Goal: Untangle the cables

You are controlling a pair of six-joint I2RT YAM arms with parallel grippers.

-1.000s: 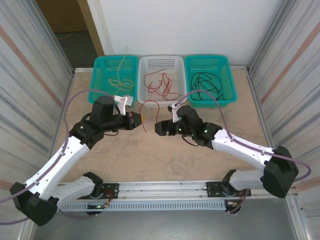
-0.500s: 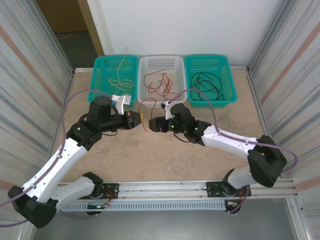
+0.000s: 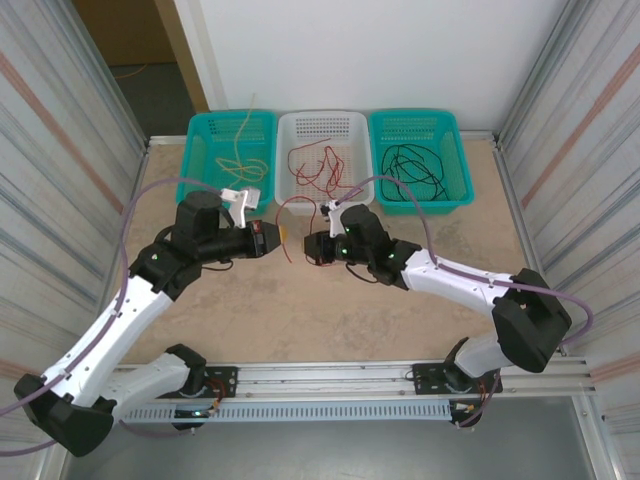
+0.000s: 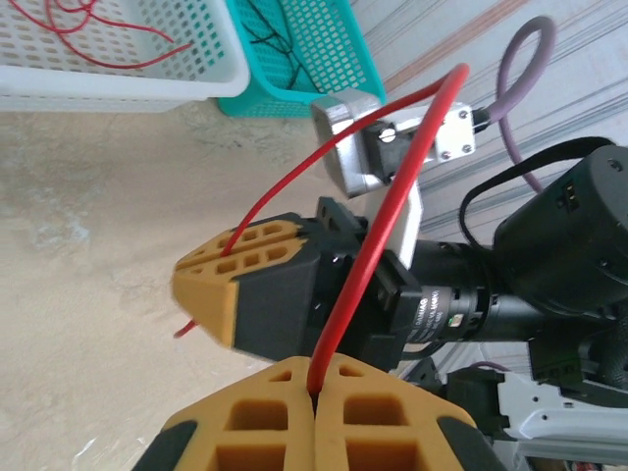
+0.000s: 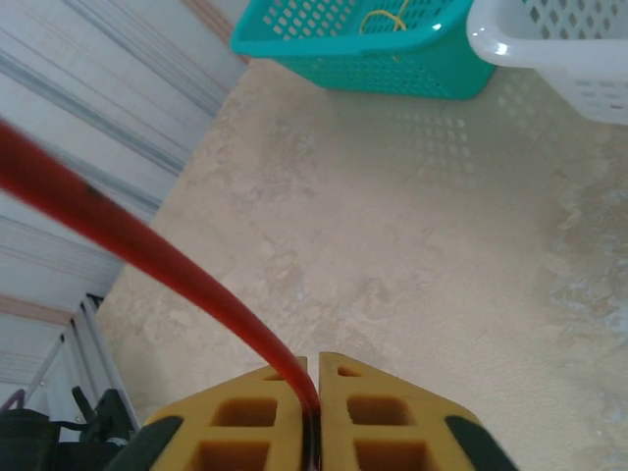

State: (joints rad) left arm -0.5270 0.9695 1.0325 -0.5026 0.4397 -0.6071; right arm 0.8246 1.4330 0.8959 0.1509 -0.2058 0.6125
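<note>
A single red cable (image 3: 293, 202) arches above the table between my two grippers, with a loose end hanging toward the table (image 3: 290, 255). My left gripper (image 3: 282, 237) is shut on one part of it; in the left wrist view the red cable (image 4: 392, 196) rises from the shut left gripper (image 4: 316, 391) and loops over to the right gripper's yellow fingers (image 4: 231, 280). My right gripper (image 3: 309, 246) faces it closely. In the right wrist view the right gripper (image 5: 314, 392) is closing on the red cable (image 5: 147, 245).
Three baskets line the far edge: a teal basket (image 3: 193, 160) with yellow cables (image 3: 245, 165), a white basket (image 3: 325, 115) with red cables (image 3: 320, 172), and a teal basket (image 3: 462, 170) with black cables (image 3: 410, 170). Corrugated walls stand on both sides. Thick purple arm cables (image 3: 150, 195) loop overhead.
My right gripper has moved left, close to the left gripper, and is closing on the red cable. The left gripper has barely moved and still holds it.
</note>
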